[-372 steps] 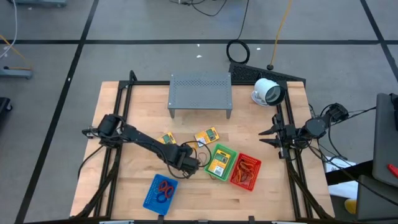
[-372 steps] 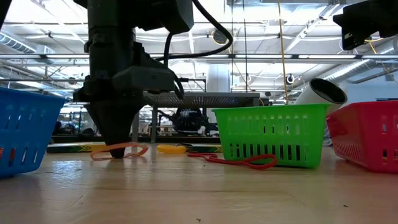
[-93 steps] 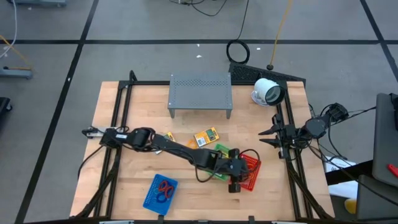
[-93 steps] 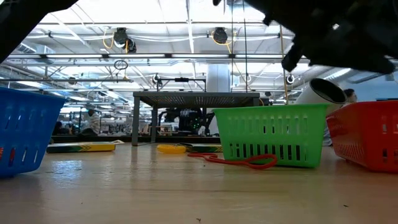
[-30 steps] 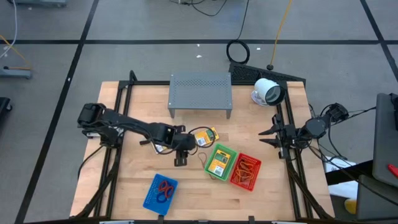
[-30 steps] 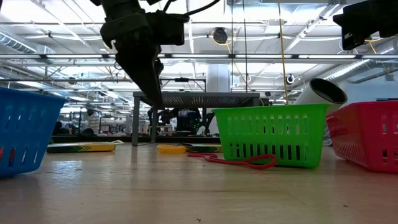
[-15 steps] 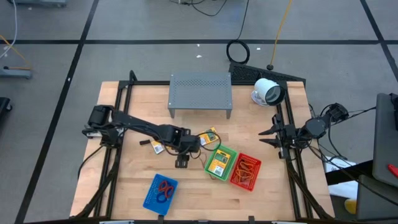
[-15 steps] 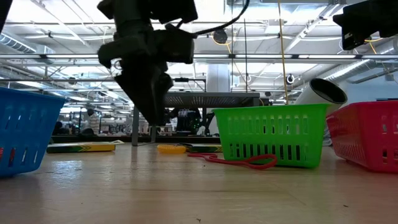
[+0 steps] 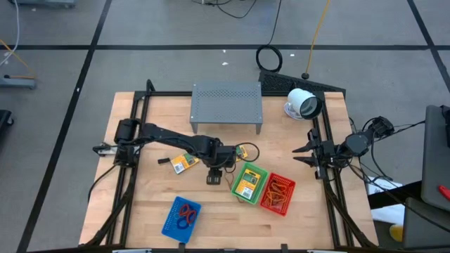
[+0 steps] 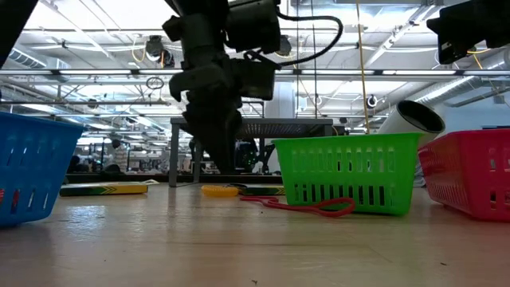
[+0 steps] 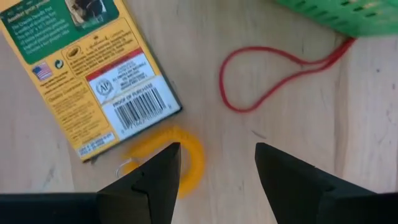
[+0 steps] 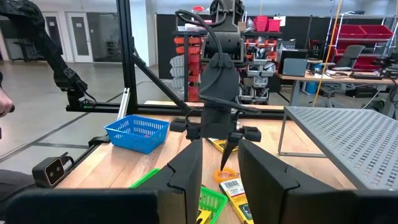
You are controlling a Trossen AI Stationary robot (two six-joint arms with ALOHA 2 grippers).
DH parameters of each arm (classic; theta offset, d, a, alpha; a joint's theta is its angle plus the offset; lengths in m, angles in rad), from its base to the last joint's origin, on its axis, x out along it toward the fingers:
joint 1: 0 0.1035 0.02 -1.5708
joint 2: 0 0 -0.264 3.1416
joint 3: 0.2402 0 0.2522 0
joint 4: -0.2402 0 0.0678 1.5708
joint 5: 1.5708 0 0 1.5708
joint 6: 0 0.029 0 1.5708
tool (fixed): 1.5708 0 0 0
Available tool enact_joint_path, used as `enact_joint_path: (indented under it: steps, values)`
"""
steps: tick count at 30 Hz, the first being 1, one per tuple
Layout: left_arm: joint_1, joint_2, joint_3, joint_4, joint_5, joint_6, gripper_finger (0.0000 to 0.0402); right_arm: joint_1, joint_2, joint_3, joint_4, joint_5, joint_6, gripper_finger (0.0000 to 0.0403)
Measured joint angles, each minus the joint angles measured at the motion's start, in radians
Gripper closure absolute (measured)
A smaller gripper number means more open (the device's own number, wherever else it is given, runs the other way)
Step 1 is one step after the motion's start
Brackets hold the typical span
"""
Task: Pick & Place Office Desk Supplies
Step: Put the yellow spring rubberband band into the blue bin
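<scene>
My left gripper (image 11: 217,168) hangs open, pointing steeply down, a little above the table near its middle (image 10: 223,163). Below it lies a small yellow ring (image 11: 189,158), partly hidden behind one finger. Flat on the wood just beyond the ring lies a yellow packet with a green label (image 11: 93,74). A red rubber band (image 11: 267,81) lies against the green basket (image 9: 247,181). A second packet (image 9: 184,163) lies beside my left arm. My right gripper (image 9: 306,153) waits open and level over the table's right edge.
The green basket holds a packet; next to it stands a red basket (image 9: 276,193) with orange bands. A blue basket (image 9: 181,216) stands near the front edge. A grey perforated shelf (image 9: 226,105) and a white round device (image 9: 302,104) stand at the back.
My left gripper has moved toward the table's right edge and risen a little, ending above the yellow ring next to the packet. It has tipped more steeply downward. The orange band that lay under it on the table is no longer there.
</scene>
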Motion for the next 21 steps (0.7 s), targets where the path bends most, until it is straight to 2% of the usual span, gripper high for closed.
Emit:
enact_joint_path:
  steps: [6,21]
  values:
    - [0.007,0.028,0.0,-0.004,0.051,-0.005,0.019,0.0,0.0,0.0,0.0,0.0,0.0,0.0309]
    - [0.019,0.029,0.0,-0.023,-0.009,-0.043,0.0188,0.0,0.0,0.0,0.0,0.0,0.0,0.0307]
